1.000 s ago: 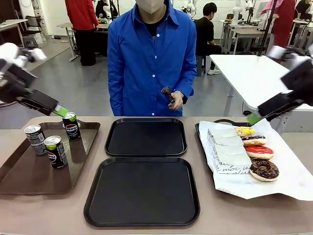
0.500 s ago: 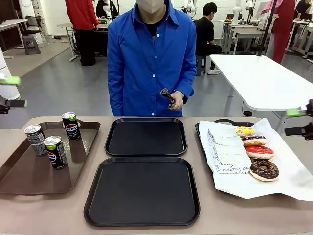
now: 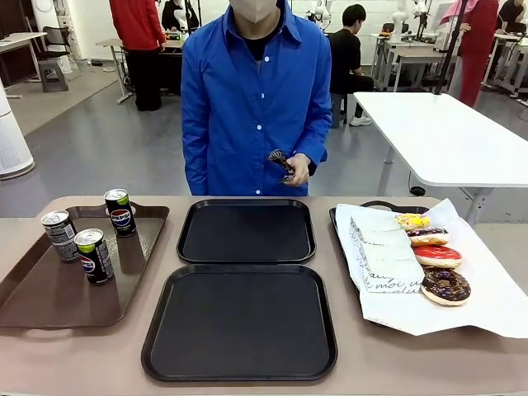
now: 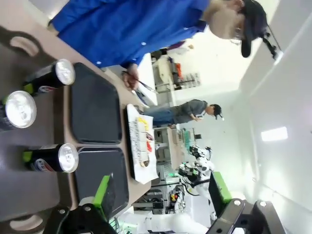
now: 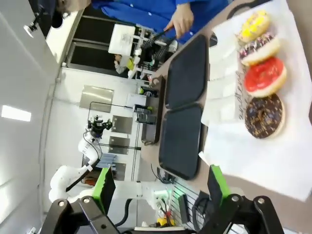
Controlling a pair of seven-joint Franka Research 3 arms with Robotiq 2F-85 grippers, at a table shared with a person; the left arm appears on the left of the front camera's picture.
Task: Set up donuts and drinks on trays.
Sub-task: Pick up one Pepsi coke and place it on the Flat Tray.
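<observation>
Withdrawing over the last second, both arms had lifted off the desk [image 3: 82, 356]. The left gripper [image 4: 161, 195] and right gripper [image 5: 161, 187] held their fingers wide apart, empty. Nothing was transferred: three soda cans [image 3: 93, 256] stood on the brown tray [image 3: 49, 299] at left, four donuts [image 3: 437, 256] on white paper [image 3: 495, 307] at right, both black trays [image 3: 240, 322] bare between. The person's tongs [image 3: 282, 159] hovered beyond the far tray.

The left claw [image 4: 161, 192] and right claw [image 5: 161, 187] both have their green-padded fingers spread wide, holding nothing.
</observation>
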